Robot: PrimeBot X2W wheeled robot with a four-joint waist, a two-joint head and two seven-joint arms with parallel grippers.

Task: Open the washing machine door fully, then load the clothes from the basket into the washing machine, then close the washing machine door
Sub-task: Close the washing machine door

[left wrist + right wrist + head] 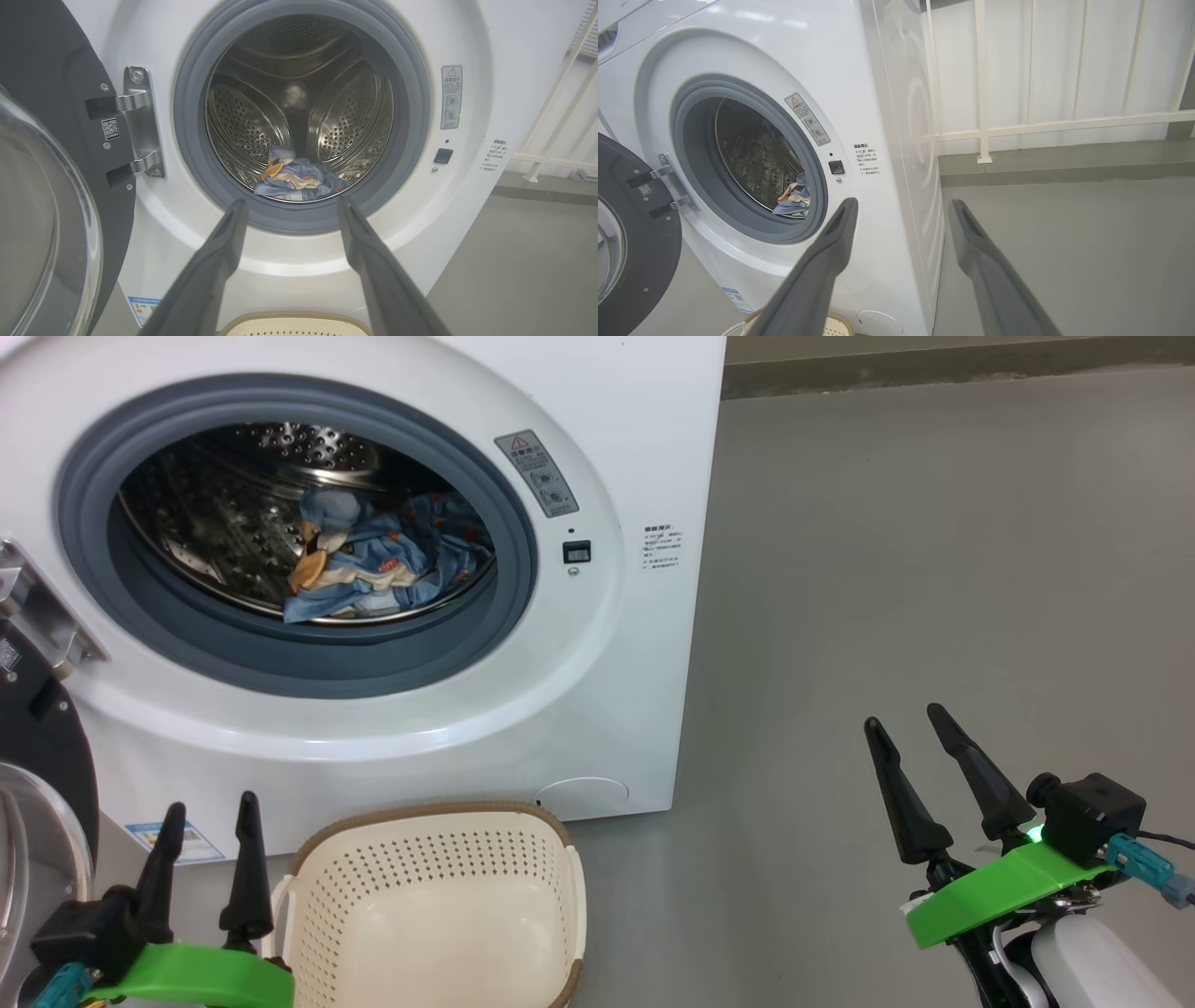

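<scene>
The white washing machine stands with its round black-rimmed door swung wide to the left on its metal hinge. The light blue bear-print clothes lie inside the steel drum, also seen as clothes in the left wrist view. The cream basket sits on the floor in front of the machine with nothing in it. My left gripper is open just left of the basket. My right gripper is open over the bare floor to the right of the machine.
Grey floor stretches to the right of the machine. A white railing stands behind it along the wall. The open door takes up the space at the left of the drum opening.
</scene>
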